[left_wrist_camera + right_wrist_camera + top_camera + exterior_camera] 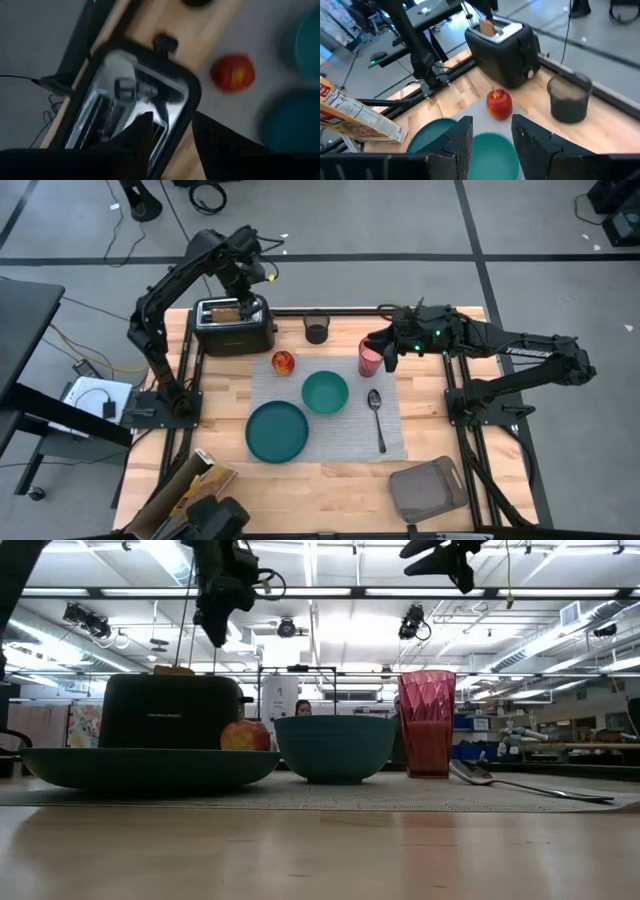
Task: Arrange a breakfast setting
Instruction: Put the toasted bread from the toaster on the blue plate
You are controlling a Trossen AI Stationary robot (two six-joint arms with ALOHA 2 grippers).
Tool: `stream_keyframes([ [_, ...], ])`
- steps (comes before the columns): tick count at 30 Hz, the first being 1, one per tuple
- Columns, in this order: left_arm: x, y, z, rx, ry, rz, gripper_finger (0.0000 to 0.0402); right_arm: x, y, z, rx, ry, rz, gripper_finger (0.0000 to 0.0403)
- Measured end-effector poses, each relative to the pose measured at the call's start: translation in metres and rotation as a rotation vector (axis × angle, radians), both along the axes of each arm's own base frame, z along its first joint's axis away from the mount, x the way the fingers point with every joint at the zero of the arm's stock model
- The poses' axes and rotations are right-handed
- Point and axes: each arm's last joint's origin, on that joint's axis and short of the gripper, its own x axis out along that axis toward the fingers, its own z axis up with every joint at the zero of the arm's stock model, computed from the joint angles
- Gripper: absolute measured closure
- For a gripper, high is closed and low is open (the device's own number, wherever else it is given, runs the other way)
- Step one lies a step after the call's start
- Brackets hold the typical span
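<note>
Overhead: left gripper hangs over the toaster at 11 o'clock on the table; toast sits in a slot, ungripped. On the mat: plate, bowl, spoon, apple, cup. Right gripper is beside the cup at 1 o'clock, empty.

Low: toast top just clears the toaster, the left gripper well above it.

Left wrist: fingers part-open, nothing between, over the slots.

Right wrist: fingers apart, empty.

Step, likely: fetching toast. Next: lower onto the slice, close, lift straight up, carry to the plate.
</note>
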Motion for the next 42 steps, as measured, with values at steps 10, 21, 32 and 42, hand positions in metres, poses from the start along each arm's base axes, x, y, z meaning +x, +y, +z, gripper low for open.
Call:
stream_keyframes([
  [10, 0.008, -0.005, -0.011, 0.02, 0.081, -0.319, 0.039, -0.005, -0.027, 0.005, -0.114, -0.028, 0.113, 0.0258],
  [21, 0.0, 0.002, -0.011, 0.093, 0.194, -0.169, 0.0276, -0.011, -0.045, 0.008, -0.124, -0.063, 0.145, 0.0215],
  [32, -0.016, 0.015, -0.034, -0.002, 0.23, -0.187, 0.0212, -0.009, -0.046, 0.018, -0.176, -0.16, 0.185, 0.0134],
  [42, -0.031, 0.016, -0.065, -0.094, 0.33, -0.214, 0.0221, -0.009, -0.045, 0.018, -0.171, -0.163, 0.201, 0.012],
])
